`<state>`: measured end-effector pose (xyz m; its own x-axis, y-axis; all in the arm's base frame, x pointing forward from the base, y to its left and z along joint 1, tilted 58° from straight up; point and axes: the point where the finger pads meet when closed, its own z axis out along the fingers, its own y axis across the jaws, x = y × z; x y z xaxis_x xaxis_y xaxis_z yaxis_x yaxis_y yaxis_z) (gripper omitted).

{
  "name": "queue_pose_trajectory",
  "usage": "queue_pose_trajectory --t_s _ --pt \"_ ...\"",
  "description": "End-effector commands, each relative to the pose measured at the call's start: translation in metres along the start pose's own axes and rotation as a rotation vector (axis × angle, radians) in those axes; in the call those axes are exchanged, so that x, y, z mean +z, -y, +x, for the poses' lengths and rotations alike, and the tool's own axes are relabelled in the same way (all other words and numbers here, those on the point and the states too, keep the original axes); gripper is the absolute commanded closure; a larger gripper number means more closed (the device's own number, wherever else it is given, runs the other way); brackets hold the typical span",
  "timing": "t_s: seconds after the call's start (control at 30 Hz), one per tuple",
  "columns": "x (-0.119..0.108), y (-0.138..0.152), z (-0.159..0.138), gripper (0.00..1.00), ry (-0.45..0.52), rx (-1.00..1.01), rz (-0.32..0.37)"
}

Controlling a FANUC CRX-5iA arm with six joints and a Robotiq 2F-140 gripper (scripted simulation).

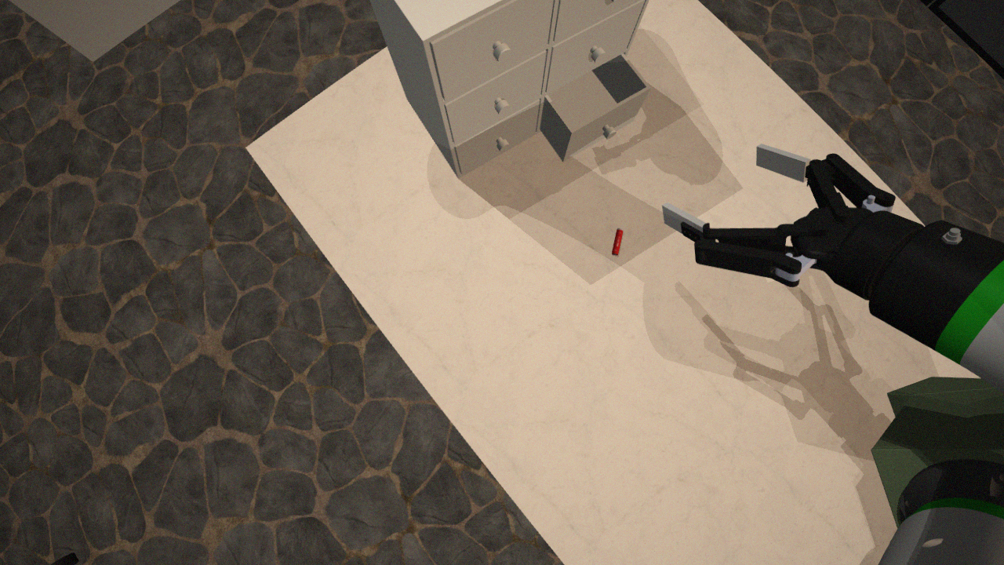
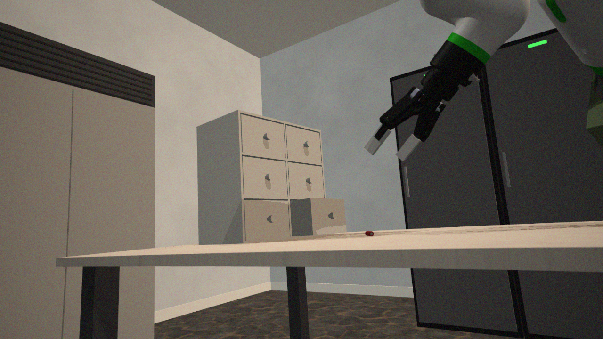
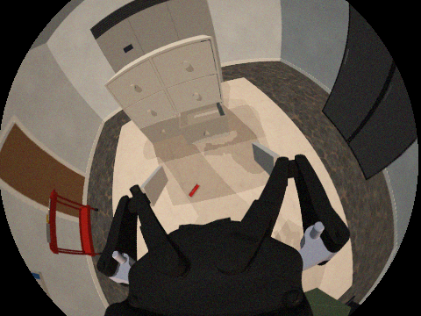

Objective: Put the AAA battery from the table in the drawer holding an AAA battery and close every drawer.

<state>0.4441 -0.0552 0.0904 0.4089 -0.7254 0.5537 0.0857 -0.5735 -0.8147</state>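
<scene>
Matt marbled table (image 1: 491, 393), rough stone floor (image 1: 140, 281), matt painted chest (image 1: 414, 63).

I find no lettering, number or brand that I can read in any of my three views. The only sign-like marks are plain green light bars with no characters: one (image 2: 536, 43) at the top of the dark cabinet door (image 2: 548, 168) in the exterior view, and a sliver of another (image 2: 423, 76) beside the arm. The red battery (image 1: 616, 242) on the worktop (image 1: 491, 351) is too small for any print to show.
</scene>
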Motion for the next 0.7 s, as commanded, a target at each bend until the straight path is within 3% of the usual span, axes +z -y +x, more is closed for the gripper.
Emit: queue_pose_trajectory --t_s 0.0,0.4,0.67 --pt "0.012 0.001 0.001 0.0 -0.113 -0.003 -0.001" --pt "0.031 0.001 0.0 0.0 -0.278 -0.003 -0.002" --pt "0.038 0.001 0.0 0.0 -0.333 -0.003 -0.001"
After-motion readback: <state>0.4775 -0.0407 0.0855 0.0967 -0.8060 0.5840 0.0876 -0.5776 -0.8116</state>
